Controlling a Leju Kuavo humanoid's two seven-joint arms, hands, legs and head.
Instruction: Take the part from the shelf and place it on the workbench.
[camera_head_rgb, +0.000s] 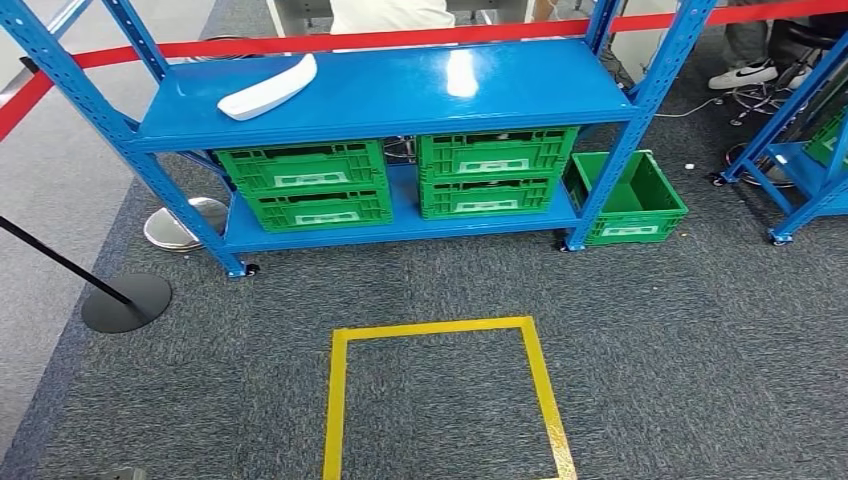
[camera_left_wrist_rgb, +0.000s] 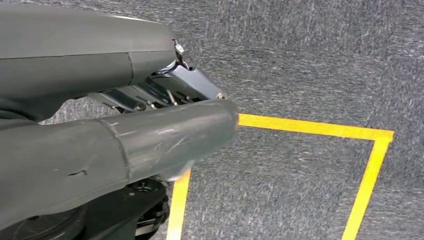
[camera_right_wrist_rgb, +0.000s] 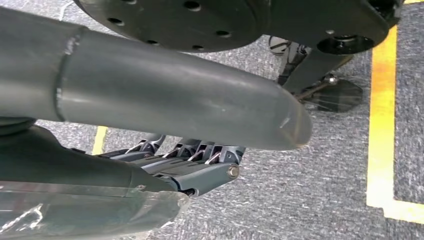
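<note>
The white part (camera_head_rgb: 268, 88) lies on the blue shelf's (camera_head_rgb: 400, 95) top board, left side, long axis running from near-left to far-right. Left hand (camera_left_wrist_rgb: 150, 120) and right hand (camera_right_wrist_rgb: 190, 145) hang over carpet, fingers partly curled, holding nothing.

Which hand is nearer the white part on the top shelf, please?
Left hand, probably: the white part lies left of centre; it and the right hand both hang over the carpet, far off.

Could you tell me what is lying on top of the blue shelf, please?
A white curved part lies on the blue shelf's top board, toward its left end. A bright glare patch hides nothing else there.
</note>
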